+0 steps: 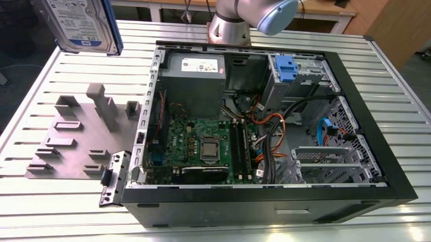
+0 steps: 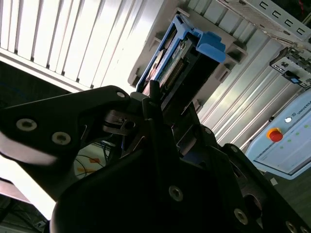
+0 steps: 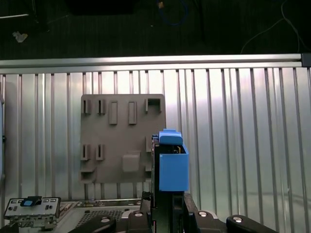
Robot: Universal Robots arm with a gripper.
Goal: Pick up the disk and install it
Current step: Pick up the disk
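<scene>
In the exterior view, the disk (image 1: 81, 22) hangs high over the worktop (image 1: 54, 201), well apart from the open case (image 1: 269, 206) and its drive bay (image 1: 296, 75). In the second wrist view, your tool (image 2: 158, 99) is clamped on the disk's end. In the first wrist view, the disk stands above the grey fixture (image 3: 121, 141). It is lifted but not installed, and seating it will likely call for squaring the rail to the bay.

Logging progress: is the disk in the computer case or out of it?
Out. The gripper holds the disk in the air, to the exterior view's left of the open computer case.
</scene>
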